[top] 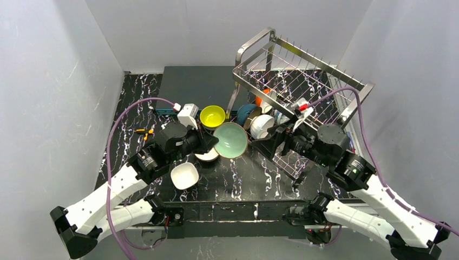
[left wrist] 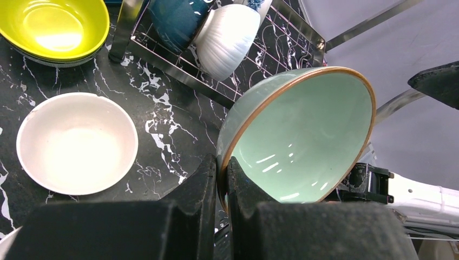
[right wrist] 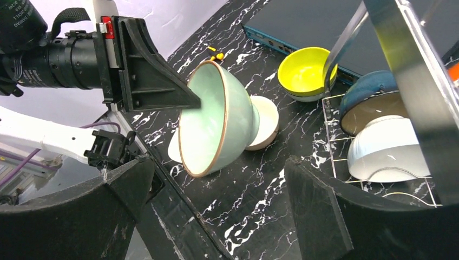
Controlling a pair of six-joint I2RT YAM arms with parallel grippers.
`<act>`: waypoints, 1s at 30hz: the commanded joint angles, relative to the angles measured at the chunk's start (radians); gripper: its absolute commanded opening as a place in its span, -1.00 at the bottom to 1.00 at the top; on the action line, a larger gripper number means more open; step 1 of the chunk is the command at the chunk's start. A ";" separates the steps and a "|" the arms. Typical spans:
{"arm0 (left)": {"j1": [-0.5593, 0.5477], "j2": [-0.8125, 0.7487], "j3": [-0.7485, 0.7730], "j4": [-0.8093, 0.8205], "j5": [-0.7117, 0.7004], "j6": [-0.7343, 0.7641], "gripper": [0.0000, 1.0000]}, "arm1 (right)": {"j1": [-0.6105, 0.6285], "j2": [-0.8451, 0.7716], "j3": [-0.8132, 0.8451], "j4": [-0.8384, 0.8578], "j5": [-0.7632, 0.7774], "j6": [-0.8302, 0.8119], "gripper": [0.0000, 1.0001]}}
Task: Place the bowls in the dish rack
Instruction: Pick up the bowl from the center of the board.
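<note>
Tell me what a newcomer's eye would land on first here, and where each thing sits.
First comes the pale green bowl, tipped on its side over the middle of the marbled table, its rim pinched by the shut left gripper. Facing it, the right gripper stands wide open and empty. Behind, to the right, the shiny dish rack holds a dark blue bowl and a white bowl in its lower tier.
</note>
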 commanded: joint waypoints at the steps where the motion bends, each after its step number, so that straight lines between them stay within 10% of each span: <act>1: -0.002 -0.050 -0.001 0.094 -0.029 -0.017 -1.00 | -0.015 -0.051 -0.015 -0.019 0.056 -0.024 0.97; 11: -0.003 -0.111 -0.056 0.192 -0.014 -0.010 -1.00 | -0.015 -0.013 -0.034 0.102 -0.226 -0.055 0.97; 30: -0.014 -0.018 -0.013 0.321 0.173 -0.022 -1.00 | -0.015 0.122 0.008 0.105 -0.205 0.006 0.76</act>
